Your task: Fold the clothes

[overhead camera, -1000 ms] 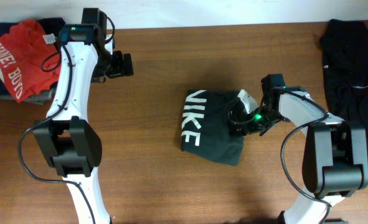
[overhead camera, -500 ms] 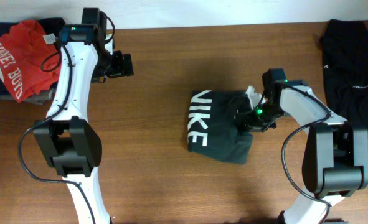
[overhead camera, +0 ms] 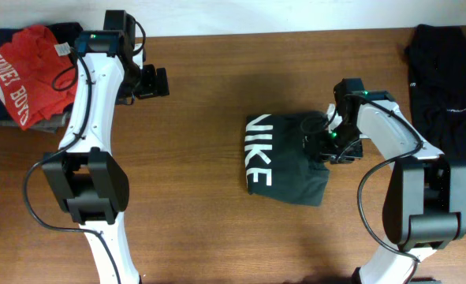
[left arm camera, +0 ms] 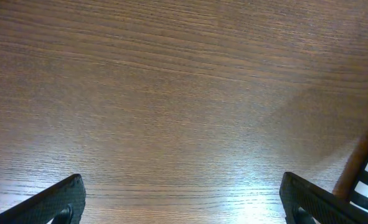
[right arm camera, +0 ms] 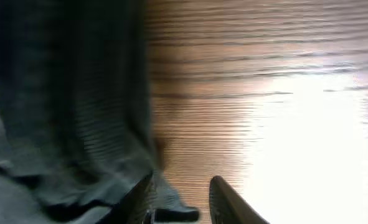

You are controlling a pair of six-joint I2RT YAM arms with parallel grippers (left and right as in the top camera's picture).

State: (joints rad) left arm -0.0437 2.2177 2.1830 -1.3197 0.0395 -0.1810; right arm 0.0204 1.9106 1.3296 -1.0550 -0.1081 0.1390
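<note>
1. Wood-grain tabletop [overhead camera: 201,173], seen from above, carries three separate lots of clothing.
2. Middle-right lies a dark NIKE shirt [overhead camera: 284,170], already gathered into a compact folded bundle, with its white letters running along the left side.
3. The right fingers [right arm camera: 228,198] sit at the bundle's right edge. The wrist view is blurred: dark cloth fills its left half and a scrap shows close to the fingers. I cannot tell whether they pinch it or only stand narrowly apart beside it.
4. The left fingers [left arm camera: 62,200] are spread fully wide and hold nothing. They hover over bare wood toward the far left, well apart from the bundle.
5. A red shirt [overhead camera: 24,71] with white lettering sits in the far-left corner. A black garment [overhead camera: 445,71] lies loose at the far-right edge (probably waiting its turn).
6. What could go wrong, as a judgement:
   - If only the top layer is caught, lifting or pulling would peel the fold open.
   - A sideways drag with nothing pinning the left side could skew or bunch the bundle.
   - Cloth snagged on a finger could trail after the arm when it leaves.
</note>
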